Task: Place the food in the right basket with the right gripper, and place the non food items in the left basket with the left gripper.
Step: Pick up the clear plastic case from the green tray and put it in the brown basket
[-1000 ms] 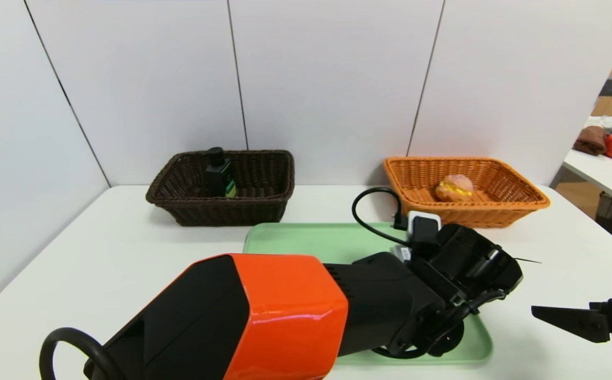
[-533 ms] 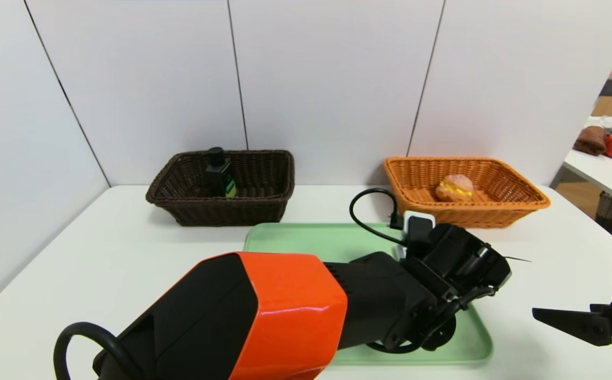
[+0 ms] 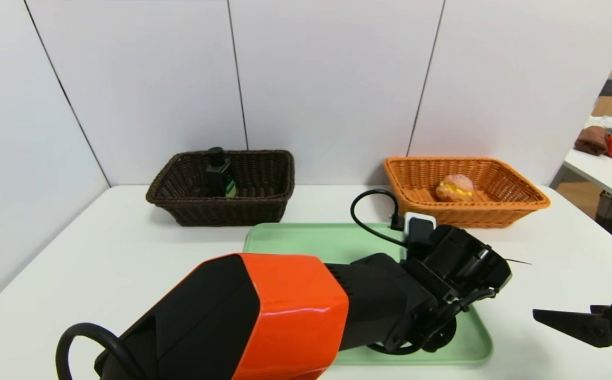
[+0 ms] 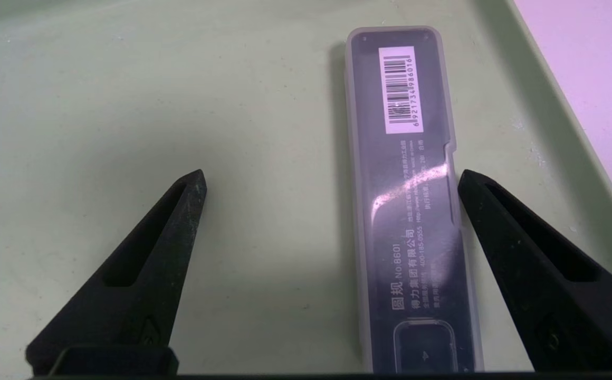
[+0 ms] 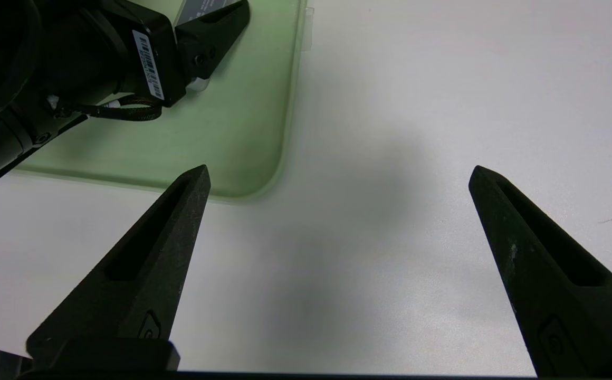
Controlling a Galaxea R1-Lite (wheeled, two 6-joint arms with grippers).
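The bun lies in the orange basket at the back right. In the dark brown basket at the back left the black pump bottle stands upright. My left arm reaches across the green tray, and its wrist hides the fingers in the head view. The left wrist view shows the left gripper open low over the tray. The grey case with its barcode sticker lies flat between the fingers, close beside one finger. My right gripper hangs open and holds nothing, over bare table right of the tray.
The tray's right rim runs close to the right gripper. A black cable loop rises from the left wrist toward the orange basket. White wall panels stand behind the baskets. A side table with red items is at the far right.
The left wrist has drawn slightly back and leftward over the tray, then nearly stopped. The right gripper has sunk a little. Baskets, bun and bottle have not moved.
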